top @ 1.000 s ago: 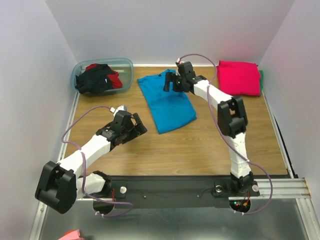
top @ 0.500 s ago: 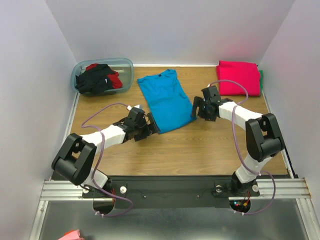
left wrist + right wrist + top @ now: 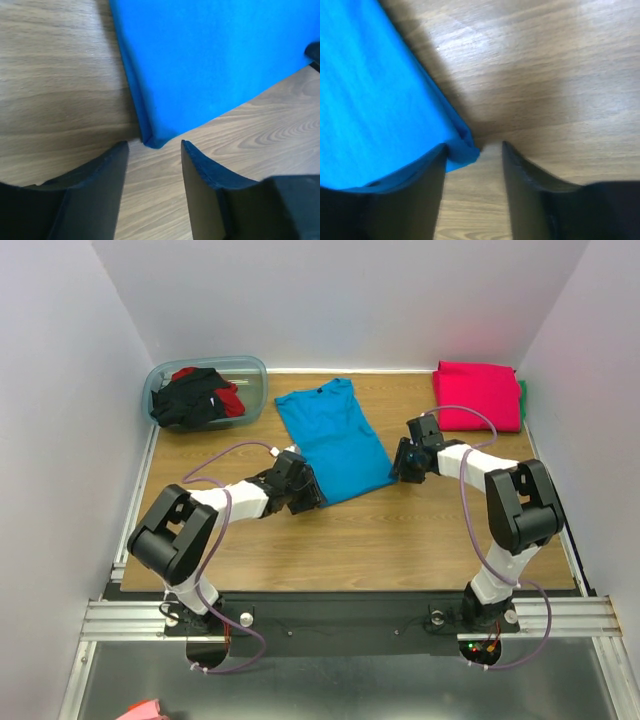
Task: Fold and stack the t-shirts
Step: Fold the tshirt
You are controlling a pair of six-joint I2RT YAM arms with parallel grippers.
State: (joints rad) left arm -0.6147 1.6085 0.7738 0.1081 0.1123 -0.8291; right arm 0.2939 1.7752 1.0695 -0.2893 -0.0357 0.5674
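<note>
One big wooden table [image 3: 400, 530] holds everything. Two white and black arms reach across it. The left arm [image 3: 235, 502] goes to the near left corner of the blue shirt [image 3: 335, 440], and the right arm [image 3: 470, 468] goes to its near right corner. The blue shirt lies flat in the middle, folded into a long shape, with its neck at the far end. To the right of the blue shirt's far end, a little way off, sits the pink shirt [image 3: 478, 395], folded into a neat square. A bit of green [image 3: 522, 395] peeks out on its far side from the blue shirt. To the left of the blue shirt's far end is the see-through tub [image 3: 256, 390], with the black shirt [image 3: 185, 405] and the red shirt [image 3: 230, 402] bunched up inside. The left gripper [image 3: 303, 490] is low at the blue shirt's near left corner. Its two fingers [image 3: 107, 170] stand apart and hold nothing, and the tip of the corner lies right in front of the gap. The right gripper [image 3: 403, 462] is low at the near right corner. Its fingers [image 3: 520, 175] are apart too, nothing is pinched, and the corner rests against one finger.
</note>
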